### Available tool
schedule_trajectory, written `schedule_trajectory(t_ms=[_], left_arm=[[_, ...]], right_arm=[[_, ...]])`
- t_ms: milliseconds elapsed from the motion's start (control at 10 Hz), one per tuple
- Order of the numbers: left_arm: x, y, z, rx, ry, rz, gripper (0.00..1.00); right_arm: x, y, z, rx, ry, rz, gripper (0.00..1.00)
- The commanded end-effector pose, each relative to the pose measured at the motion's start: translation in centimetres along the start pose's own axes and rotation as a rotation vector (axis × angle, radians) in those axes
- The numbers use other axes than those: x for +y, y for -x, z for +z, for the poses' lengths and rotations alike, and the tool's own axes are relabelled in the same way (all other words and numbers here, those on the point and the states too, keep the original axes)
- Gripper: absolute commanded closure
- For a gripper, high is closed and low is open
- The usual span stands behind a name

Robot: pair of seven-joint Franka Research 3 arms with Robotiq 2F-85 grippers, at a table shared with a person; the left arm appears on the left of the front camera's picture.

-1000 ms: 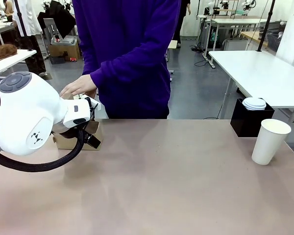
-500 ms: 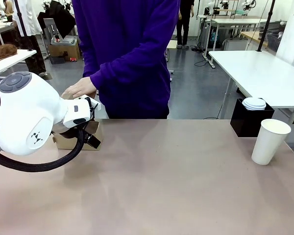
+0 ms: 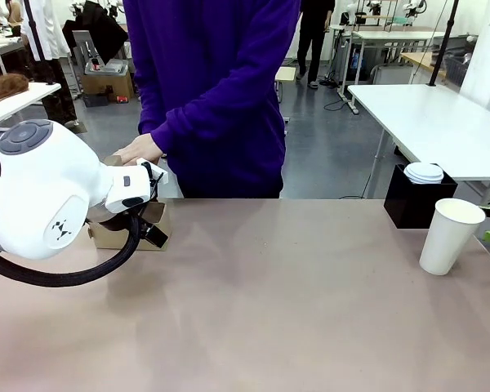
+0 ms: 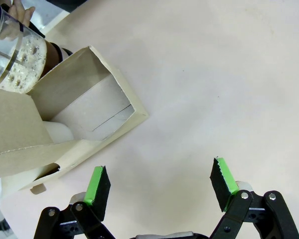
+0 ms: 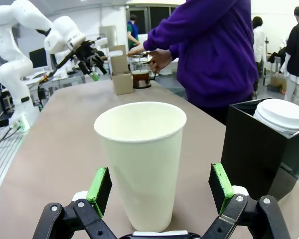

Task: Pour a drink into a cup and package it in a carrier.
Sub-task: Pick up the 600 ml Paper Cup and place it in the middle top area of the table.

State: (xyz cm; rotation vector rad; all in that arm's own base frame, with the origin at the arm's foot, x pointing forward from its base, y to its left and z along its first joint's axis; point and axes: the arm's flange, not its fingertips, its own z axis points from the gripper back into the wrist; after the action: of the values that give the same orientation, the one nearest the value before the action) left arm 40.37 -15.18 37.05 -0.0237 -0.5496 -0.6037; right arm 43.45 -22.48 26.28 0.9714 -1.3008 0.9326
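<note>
The right claw point(image 5: 159, 183), spread wide, faces the cup point(image 5: 139, 164) at frame centre; the left claw point(image 4: 159, 184), also wide, hangs near the carrier point(image 4: 77, 82) at upper left.

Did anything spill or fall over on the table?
No, nothing stands out. The cup stands upright and lidless near the black box, the carafe sits upright beside the carrier, and the table looks dry.

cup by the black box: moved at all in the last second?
No. In the front view the cup stands in the same spot as a second ago, just right of and in front of the black box.
</note>
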Motion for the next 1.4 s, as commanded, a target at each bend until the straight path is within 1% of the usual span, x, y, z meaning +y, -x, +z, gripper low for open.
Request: schedule_trajectory(t_ms=[0, 500, 1300], left_arm=[[0.0, 0.0, 0.0, -0.001, 0.001, -0.001, 0.00], [0.0, 0.0, 0.0, -0.001, 0.001, -0.001, 0.00], [0.0, 0.0, 0.0, -0.001, 0.001, -0.001, 0.00]], right_arm=[[-0.2, 0.3, -1.0, 0.022, -0.024, 0.008, 0.00], [-0.3, 1.8, -3.4, 0.038, -0.051, -0.023, 0.00], [0.2, 3.6, -8.3, 0.051, -0.140, -0.062, 0.00]])
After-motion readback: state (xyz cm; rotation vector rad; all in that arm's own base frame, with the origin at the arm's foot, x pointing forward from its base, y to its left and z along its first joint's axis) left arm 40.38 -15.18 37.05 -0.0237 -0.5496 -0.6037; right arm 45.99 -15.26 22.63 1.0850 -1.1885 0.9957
